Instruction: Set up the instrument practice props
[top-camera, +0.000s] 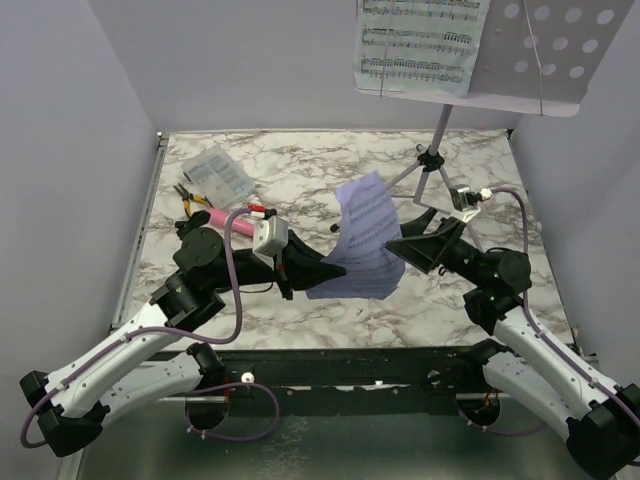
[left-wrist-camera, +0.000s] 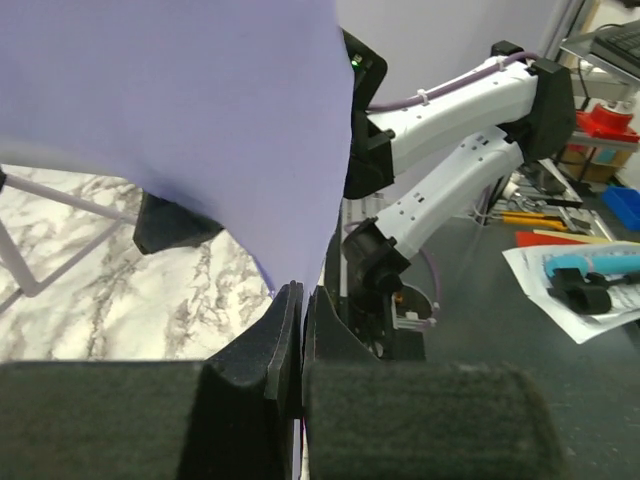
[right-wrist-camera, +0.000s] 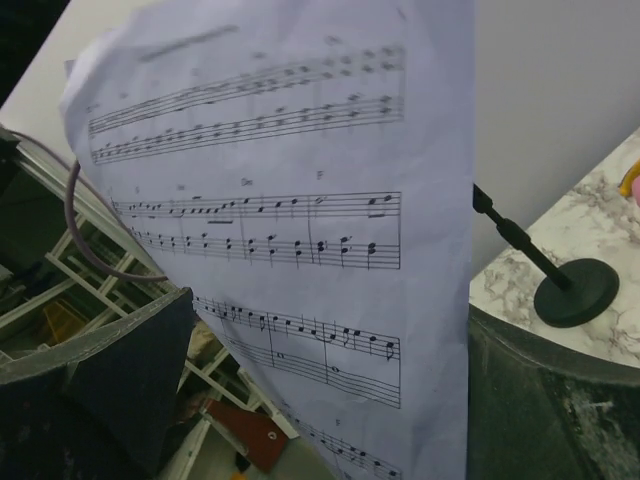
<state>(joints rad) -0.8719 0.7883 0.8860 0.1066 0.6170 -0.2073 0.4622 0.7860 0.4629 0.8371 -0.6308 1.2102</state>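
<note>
Marble-patterned white and grey table top (top-camera: 300, 165): carries the props; both arms reach in from its near edge.
Loose printed sheet-music page (top-camera: 362, 235): pale, curled paper held in the air over the middle of the surface, between the two grippers.
Left gripper (left-wrist-camera: 303, 300): black fingers pressed together on the left edge of the loose page, which stands up from them and fills much of the left wrist view.
Right gripper (right-wrist-camera: 330, 420): fingers spread wide, one on each side of the page; whether either touches the paper cannot be told.
Writing on the loose page: paired staves of black notes. A heading at the top and small letters above one staff are too blurred to read.
Lavender perforated music-stand desk (top-camera: 545, 55): high above the far right corner, on a thin silver tripod (top-camera: 432, 160) whose legs stand on the far right of the surface.
Second printed sheet-music page (top-camera: 415, 45): rests on the desk's left part; only staves can be made out.
Pink cylindrical microphone (top-camera: 222, 221): lies near the left edge, just beside the left arm.
Small black round-based mic stand (right-wrist-camera: 573, 290): base flat on the marble, apart from the page.
Clear plastic compartment box (top-camera: 218, 175): toward the far left corner.
Orange-handled pliers (top-camera: 190, 200): just beside the box, on its near side.
</note>
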